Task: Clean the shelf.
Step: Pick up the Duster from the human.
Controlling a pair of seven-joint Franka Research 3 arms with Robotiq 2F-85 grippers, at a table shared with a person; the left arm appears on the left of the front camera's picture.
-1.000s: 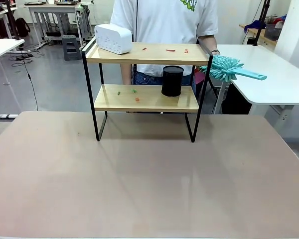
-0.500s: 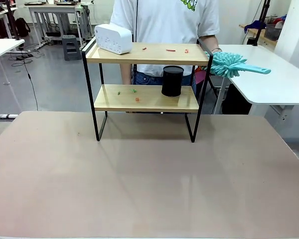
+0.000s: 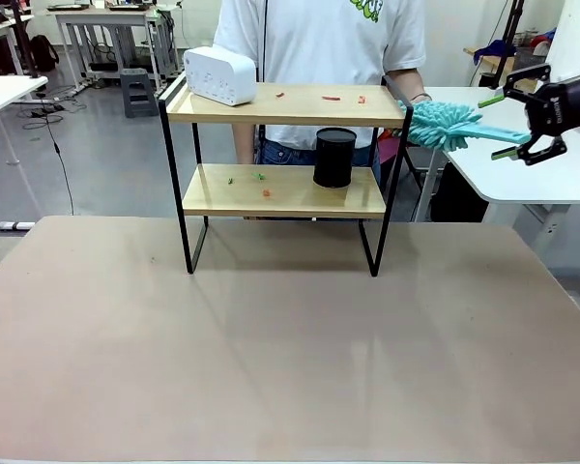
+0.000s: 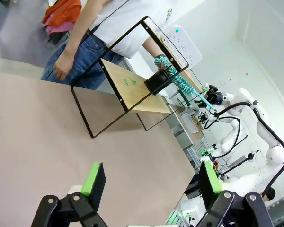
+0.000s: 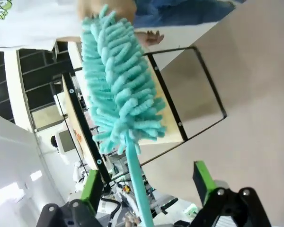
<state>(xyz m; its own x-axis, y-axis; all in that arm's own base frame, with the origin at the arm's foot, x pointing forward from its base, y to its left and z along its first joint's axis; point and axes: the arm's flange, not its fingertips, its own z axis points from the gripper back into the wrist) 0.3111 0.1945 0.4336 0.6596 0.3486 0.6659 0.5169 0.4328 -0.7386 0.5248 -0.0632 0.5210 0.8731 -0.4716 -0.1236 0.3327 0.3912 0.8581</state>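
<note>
- Shelf (image 3: 300, 108): stands upright on the far half of the brown table (image 3: 271, 348), all four legs on the surface, directly in front of a person in a white T-shirt (image 3: 319, 39).
- Top board: a white box-shaped device (image 3: 219, 74) sits at the left end, with small red scraps (image 3: 331, 97) scattered toward the right.
- Lower board: a black cylinder (image 3: 334, 157) stands right of centre, with green scraps (image 3: 260, 176) and one orange piece lying to its left.
- Duster (image 3: 445, 126): teal, with a fluffy head, held level just off the right end of the top board and its handle pointing away from the shelf. The person's hand (image 3: 413, 102) sits at the head end; the exact grip is partly hidden by the fluff, so it appears to hold the duster there.
- Right gripper (image 3: 500, 126): jaws spread wide, straddling the handle near its free end. In the right wrist view the handle runs between the green pads (image 5: 91, 185) without touching either. Nothing is grasped.
- Left gripper (image 4: 151, 179): jaws fully released and empty, above bare table, well apart from the shelf.
</note>
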